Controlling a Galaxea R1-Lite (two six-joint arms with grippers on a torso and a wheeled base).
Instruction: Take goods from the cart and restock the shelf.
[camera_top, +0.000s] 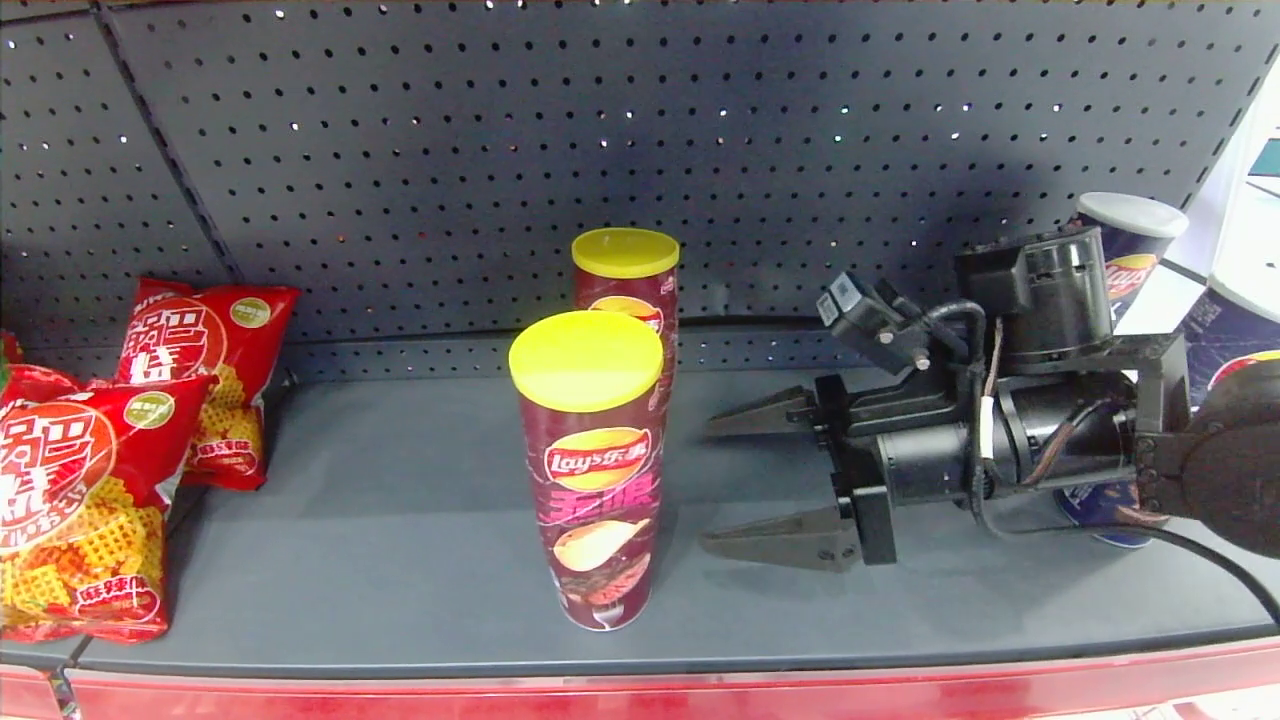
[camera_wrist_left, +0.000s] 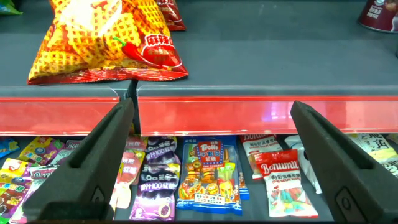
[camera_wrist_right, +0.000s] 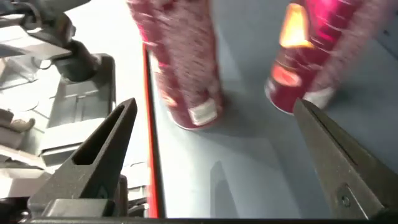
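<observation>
In the head view, the front can (camera_top: 590, 470) is standing upright near the front edge of the shelf (camera_top: 400, 560), about the middle of its length. The back can (camera_top: 625, 275) is standing upright just behind it, toward the back wall. I am judging that the 2 cans are forming 1 row from back to front, labels facing outward, as restocked goods should. The right gripper (camera_top: 708, 488) is hanging just beside the front can, on the side of the shelf's right end. Its jaws are spread wide and are holding nothing, and they are not touching the can. So this can seems to be placed, and the next goods are probably waiting in the cart. The blue cans (camera_top: 1130, 240) are standing at the right end, close behind the arm, and I am thinking a careless pull back could knock them. The red snack bags (camera_top: 215, 380) are leaning at the left end, well apart from the cans.

In the left wrist view, the left gripper (camera_wrist_left: 212, 109) is hanging in front of the shelf's red front edge (camera_wrist_left: 261, 115), jaws wide and empty. The candy packets (camera_wrist_left: 208, 177) are lying on the lower level.

In the right wrist view, the right gripper (camera_wrist_right: 214, 106) is gaping toward both cans, and the front can (camera_wrist_right: 186, 68) is standing nearer the front edge than the back can (camera_wrist_right: 311, 56).
</observation>
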